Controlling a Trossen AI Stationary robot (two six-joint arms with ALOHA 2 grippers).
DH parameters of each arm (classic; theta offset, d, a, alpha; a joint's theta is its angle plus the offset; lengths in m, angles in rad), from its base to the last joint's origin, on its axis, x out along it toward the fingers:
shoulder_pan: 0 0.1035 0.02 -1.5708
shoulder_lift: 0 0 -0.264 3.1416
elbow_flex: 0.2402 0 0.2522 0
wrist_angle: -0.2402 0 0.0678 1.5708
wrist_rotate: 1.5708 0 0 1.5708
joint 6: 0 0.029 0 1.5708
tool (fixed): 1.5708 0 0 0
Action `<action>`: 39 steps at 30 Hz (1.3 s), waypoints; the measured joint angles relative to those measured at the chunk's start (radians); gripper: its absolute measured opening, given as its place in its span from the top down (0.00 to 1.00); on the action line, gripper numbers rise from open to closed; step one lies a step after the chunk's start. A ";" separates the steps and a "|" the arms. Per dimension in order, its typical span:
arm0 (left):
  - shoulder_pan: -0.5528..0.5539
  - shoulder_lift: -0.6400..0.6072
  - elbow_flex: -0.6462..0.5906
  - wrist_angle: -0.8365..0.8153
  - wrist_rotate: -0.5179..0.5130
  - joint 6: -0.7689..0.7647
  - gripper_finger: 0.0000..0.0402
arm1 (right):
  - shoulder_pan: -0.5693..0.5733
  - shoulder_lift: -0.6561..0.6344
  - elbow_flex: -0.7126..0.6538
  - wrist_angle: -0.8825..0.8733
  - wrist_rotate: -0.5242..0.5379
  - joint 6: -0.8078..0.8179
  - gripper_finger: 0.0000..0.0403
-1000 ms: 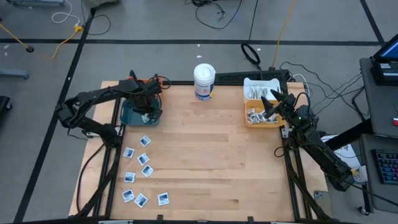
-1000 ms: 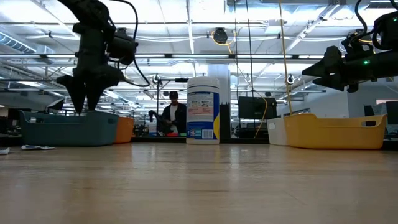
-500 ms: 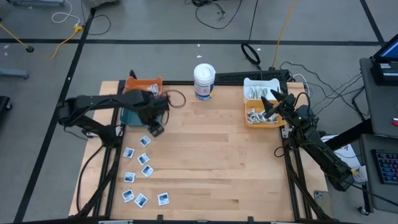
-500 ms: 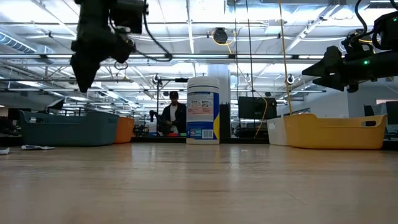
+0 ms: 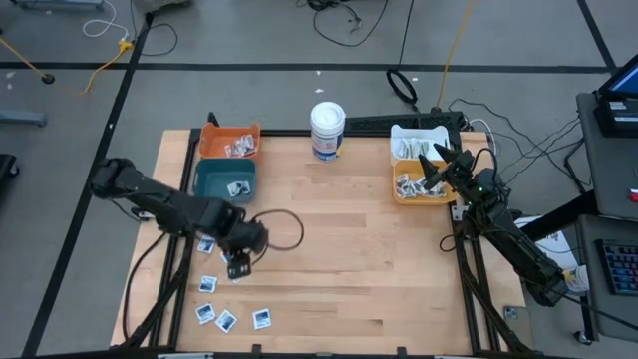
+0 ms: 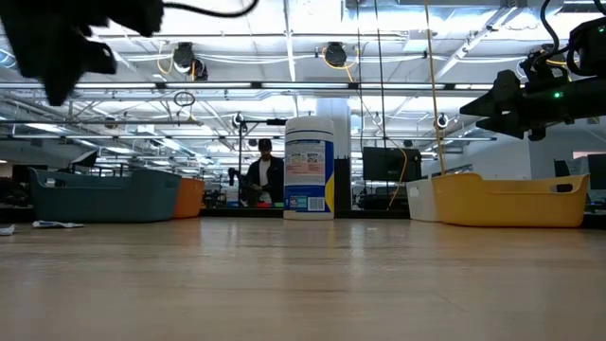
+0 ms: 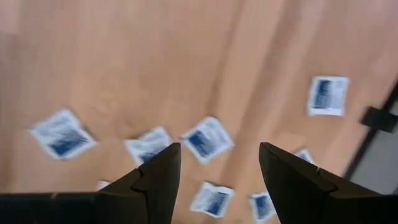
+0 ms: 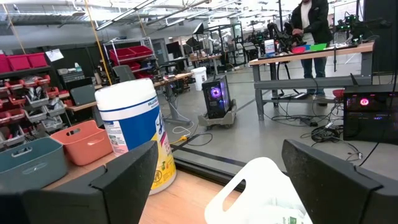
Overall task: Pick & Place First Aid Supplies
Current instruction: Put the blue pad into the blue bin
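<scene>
The pale wooden table (image 5: pixel 329 249) stands on a grey floor strewn with cables. The left gripper (image 5: pixel 237 267), jaws parted and empty, hangs over the white-and-blue sachets (image 5: pixel 231 317) scattered near the table's left front corner. The right gripper (image 5: pixel 431 163) waits released above the yellow bin (image 5: pixel 397 194). Behind the white tub (image 6: pixel 309 167), a person (image 6: pixel 262 176) stands among workbenches

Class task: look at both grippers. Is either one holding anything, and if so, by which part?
Nothing is held. The left gripper hangs open and empty above the loose sachets; the right gripper is open and empty by the yellow bin.
</scene>
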 joint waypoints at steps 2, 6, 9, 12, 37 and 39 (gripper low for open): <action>-0.050 0.000 0.000 0.021 0.008 -0.045 0.44 | 0.000 0.000 0.000 0.000 0.000 0.000 0.16; -0.126 0.000 0.000 0.040 0.021 -0.136 0.44 | 0.000 0.000 0.000 0.000 0.000 0.000 0.16; -0.177 0.008 0.004 0.034 0.021 -0.199 0.44 | 0.000 0.000 0.000 0.000 0.000 0.000 0.16; -0.211 0.097 0.060 0.010 0.025 -0.199 0.44 | 0.000 0.000 0.000 0.000 0.000 0.000 0.16; -0.380 0.625 0.534 0.016 -0.034 -0.319 0.44 | 0.000 0.000 0.000 0.000 0.000 0.000 0.16; -0.381 0.659 0.534 0.021 -0.032 -0.316 0.44 | 0.000 0.000 0.000 0.000 0.000 0.000 0.16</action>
